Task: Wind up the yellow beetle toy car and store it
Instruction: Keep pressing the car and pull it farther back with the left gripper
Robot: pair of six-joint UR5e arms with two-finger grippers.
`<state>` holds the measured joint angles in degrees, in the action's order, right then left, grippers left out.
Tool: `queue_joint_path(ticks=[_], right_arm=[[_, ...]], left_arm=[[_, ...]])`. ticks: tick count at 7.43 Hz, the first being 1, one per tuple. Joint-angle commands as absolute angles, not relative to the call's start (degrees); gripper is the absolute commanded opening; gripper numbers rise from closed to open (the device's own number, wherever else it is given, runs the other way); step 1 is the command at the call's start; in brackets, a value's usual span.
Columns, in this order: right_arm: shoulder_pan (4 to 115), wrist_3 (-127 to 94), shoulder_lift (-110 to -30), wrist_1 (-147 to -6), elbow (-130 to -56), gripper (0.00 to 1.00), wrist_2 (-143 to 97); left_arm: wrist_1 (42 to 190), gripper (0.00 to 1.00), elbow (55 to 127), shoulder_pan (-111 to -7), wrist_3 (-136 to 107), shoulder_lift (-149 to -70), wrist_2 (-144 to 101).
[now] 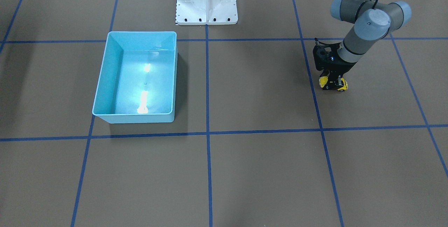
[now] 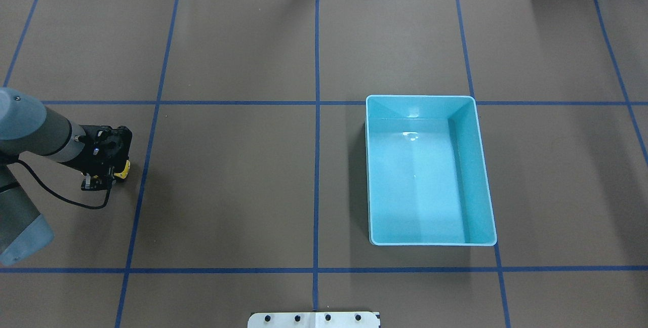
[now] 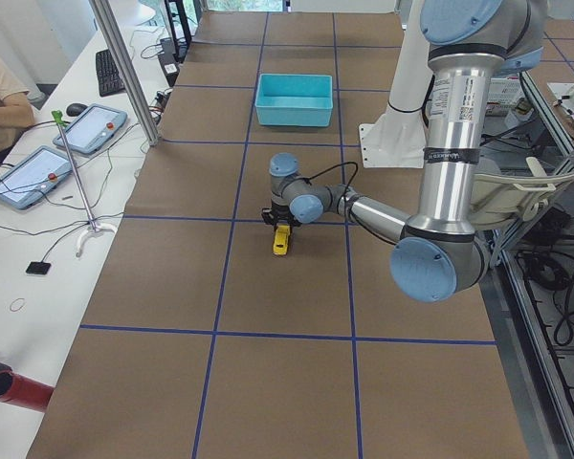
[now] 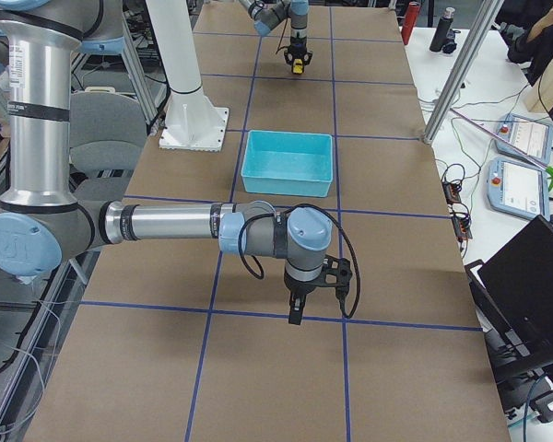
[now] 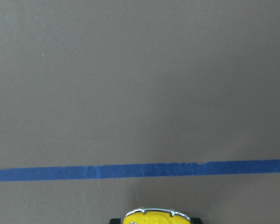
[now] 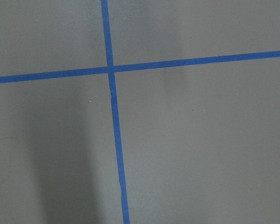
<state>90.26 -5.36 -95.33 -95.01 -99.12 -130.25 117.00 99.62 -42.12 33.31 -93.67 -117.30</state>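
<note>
While the left pincer (image 1: 333,81) stands straight down over the yellow beetle toy car (image 1: 323,82) on the bench (image 1: 259,90), its fingers straddle the car's middle — pinching it. The car's long axis runs along the bench, roughly toward the light blue bin (image 1: 101,80), well apart on the robot's right. The right pincer (image 4: 297,308) shows only in a side view — it is wide open. The pincer hides most of the car's body.

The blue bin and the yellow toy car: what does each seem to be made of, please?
The light blue rectangular bin looks like smooth moulded plastic: its floor throws bright glare. The small yellow beetle toy car has a glossy shell with silvery trim; plastic or painted metal, I cannot tell.
</note>
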Motion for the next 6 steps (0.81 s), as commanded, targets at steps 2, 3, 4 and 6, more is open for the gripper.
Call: queue_joint_path(ticks=[2, 3, 4, 6], right_arm=[[90.26, -5.36, -95.36, -95.01, -99.05, 1.0, -130.25], [90.26, -5.36, -95.36, -95.01, -99.05, 1.0, -130.25], [90.26, -5.36, -95.36, -95.01, -99.05, 1.0, -130.25], [90.26, -5.36, -95.36, -95.01, -99.05, 1.0, -130.25]], left_arm=[[117.6, 0.0, 99.23, -42.45, 33.66, -93.43, -117.33], [117.6, 0.0, 98.97, -42.45, 33.84, -93.43, -117.25], [117.6, 0.0, 98.88, -42.45, 33.84, -93.43, -117.25], [117.6, 0.0, 98.88, -42.89, 33.84, -92.64, -117.33]])
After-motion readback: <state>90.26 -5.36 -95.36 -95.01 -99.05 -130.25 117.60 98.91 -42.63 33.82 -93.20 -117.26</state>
